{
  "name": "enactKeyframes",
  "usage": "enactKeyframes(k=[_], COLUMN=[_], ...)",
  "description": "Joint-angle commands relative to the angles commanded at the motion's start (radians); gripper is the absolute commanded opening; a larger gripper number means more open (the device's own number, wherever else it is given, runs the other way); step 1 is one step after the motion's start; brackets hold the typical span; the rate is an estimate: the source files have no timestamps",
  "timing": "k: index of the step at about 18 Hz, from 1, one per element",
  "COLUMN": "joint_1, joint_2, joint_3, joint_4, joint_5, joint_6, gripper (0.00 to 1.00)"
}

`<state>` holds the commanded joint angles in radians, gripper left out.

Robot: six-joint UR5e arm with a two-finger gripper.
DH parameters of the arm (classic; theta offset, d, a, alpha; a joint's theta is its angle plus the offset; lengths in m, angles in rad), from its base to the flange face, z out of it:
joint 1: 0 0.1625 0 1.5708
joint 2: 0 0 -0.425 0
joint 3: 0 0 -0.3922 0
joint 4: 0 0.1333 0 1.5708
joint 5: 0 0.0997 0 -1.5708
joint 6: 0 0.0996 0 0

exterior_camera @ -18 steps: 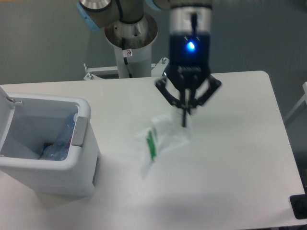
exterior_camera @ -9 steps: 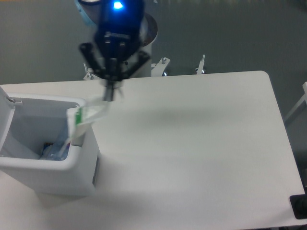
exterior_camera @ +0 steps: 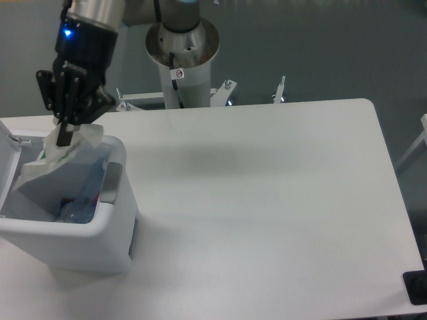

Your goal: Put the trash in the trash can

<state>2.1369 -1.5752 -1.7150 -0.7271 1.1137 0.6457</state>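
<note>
The white trash can (exterior_camera: pixel 117 230) stands at the table's front left with its lid (exterior_camera: pixel 8 167) swung open to the left. The clear bluish bottle (exterior_camera: pixel 83 193) lies inside it. My gripper (exterior_camera: pixel 65 139) hangs over the can's open top, shut on the white plastic bag (exterior_camera: pixel 60 157) with green print. The bag dangles from the fingers down into the can's opening.
The arm's white base column (exterior_camera: pixel 181 53) stands behind the table's far edge, with metal brackets (exterior_camera: pixel 227 90) beside it. A dark object (exterior_camera: pixel 417 288) sits at the table's front right corner. The white table (exterior_camera: pixel 267 200) stretches right of the can.
My gripper has carried the bag from the table's middle leftward to above the trash can. The bag now hangs into the can's opening.
</note>
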Motion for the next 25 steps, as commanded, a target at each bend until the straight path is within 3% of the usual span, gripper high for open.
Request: enactKeyframes(k=[7, 8, 9, 10, 11, 17, 21, 23, 25], joint_1=[-0.029, -0.029, -0.029, -0.029, -0.028, 0.009, 0.243, 0.312, 0.356], joint_2=[-0.106, -0.109, -0.109, -0.108, -0.108, -0.072, -0.028, -0.034, -0.040], joint_3=[0.017, 0.024, 0.029, 0.041, 0.063, 0.071, 0.086, 0.104, 0.121], joint_4=[0.002, 0.002, 0.002, 0.002, 0.000, -0.005, -0.009, -0.008, -0.008], joint_5=[0.009, 0.009, 0.009, 0.009, 0.011, 0.034, 0.069, 0.184, 0.195], joint_6=[0.012, 0.011, 0.011, 0.015, 0.006, -0.040, -0.103, -0.087, -0.052], gripper=[0.00, 0.05, 0.33, 0.81, 0.99, 1.00, 1.00, 1.00, 1.00])
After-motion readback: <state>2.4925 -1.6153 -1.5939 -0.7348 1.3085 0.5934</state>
